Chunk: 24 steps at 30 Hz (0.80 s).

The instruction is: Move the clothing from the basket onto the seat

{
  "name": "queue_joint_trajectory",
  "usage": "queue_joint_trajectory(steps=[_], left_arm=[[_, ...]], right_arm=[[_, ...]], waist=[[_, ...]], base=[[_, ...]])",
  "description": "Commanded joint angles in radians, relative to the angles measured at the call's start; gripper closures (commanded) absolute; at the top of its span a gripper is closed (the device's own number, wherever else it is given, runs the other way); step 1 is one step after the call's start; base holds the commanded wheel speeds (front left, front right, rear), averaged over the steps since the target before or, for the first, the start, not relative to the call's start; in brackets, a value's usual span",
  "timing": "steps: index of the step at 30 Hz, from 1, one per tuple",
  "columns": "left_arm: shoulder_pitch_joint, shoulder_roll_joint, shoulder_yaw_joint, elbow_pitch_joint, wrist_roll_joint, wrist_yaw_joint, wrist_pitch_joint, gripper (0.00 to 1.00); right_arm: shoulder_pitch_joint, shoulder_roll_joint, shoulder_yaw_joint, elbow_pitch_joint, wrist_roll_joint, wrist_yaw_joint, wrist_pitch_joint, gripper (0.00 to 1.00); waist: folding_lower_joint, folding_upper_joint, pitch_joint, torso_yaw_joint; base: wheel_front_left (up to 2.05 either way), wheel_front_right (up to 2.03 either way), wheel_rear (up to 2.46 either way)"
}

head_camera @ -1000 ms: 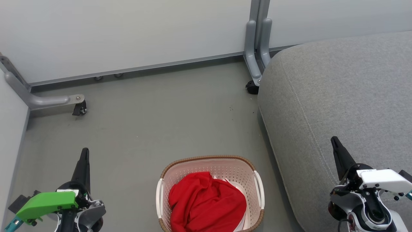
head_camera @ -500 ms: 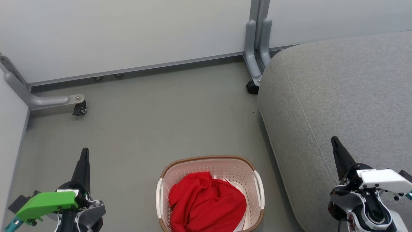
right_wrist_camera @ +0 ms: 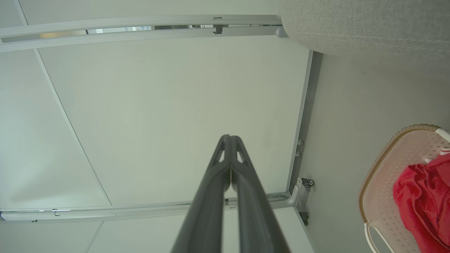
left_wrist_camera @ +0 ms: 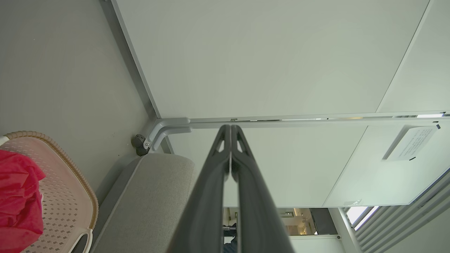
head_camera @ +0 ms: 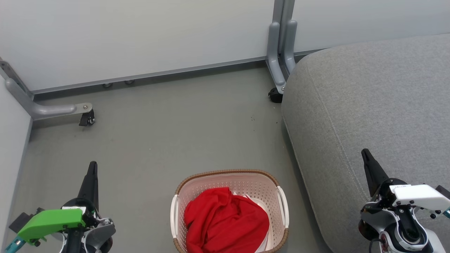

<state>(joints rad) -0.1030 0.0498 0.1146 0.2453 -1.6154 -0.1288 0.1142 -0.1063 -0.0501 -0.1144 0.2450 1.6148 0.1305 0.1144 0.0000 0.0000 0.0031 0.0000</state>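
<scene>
Head view matches earlier: clothing [head_camera: 225, 221] in the basket [head_camera: 228, 172], left gripper [head_camera: 92, 167] and right gripper [head_camera: 366, 155] unmoved (jaws pressed together).

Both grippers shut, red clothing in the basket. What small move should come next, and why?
Probably open the right gripper and swing it over the clothing: it is shut and empty, the clothing lies piled in the basket, and the seat lies on that side.
</scene>
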Motion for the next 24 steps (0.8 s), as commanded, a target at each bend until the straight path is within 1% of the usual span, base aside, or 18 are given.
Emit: queue_joint_trajectory(steps=[1,11,12,15,18,21,24], left_arm=[[-0.014,0.002,0.000,0.001,0.005,-0.005,0.002,1.00],[-0.014,0.002,0.000,0.000,0.005,-0.005,0.002,1.00],[0.001,-0.001,0.000,0.002,0.000,0.000,0.000,0.00],[0.020,-0.006,-0.002,0.027,0.000,0.002,-0.002,0.00],[0.023,-0.003,-0.015,0.019,0.016,0.002,-0.016,0.00],[0.024,0.001,-0.025,0.013,0.062,0.002,-0.033,0.00],[0.025,0.002,-0.028,0.001,0.145,0.003,-0.047,0.00]], right_arm=[[-0.007,-0.001,0.000,0.001,-0.004,0.000,0.001,1.00],[-0.007,-0.001,0.000,0.001,-0.004,0.000,0.001,1.00],[0.001,0.000,0.000,0.003,0.000,0.000,0.000,0.00],[0.022,0.008,0.002,0.026,0.000,0.000,-0.001,0.00],[0.023,0.007,0.017,0.021,-0.016,0.000,-0.016,0.00],[0.024,0.007,0.020,0.015,-0.065,0.000,-0.032,0.00],[0.025,0.006,0.025,0.004,-0.139,0.000,-0.046,0.00]], waist=[[0.0000,0.0000,0.000,0.000],[0.0000,0.0000,0.000,0.000],[0.0000,0.0000,0.000,0.000],[0.0000,0.0000,0.000,0.000],[0.0000,0.0000,0.000,0.000],[0.0000,0.0000,0.001,0.000],[0.0000,0.0000,0.002,0.001]], base=[[0.00,0.00,0.00],[0.00,0.00,0.00],[0.00,0.00,0.00],[0.00,0.00,0.00],[0.00,0.00,0.00],[0.00,0.00,0.00],[0.00,0.00,0.00]])
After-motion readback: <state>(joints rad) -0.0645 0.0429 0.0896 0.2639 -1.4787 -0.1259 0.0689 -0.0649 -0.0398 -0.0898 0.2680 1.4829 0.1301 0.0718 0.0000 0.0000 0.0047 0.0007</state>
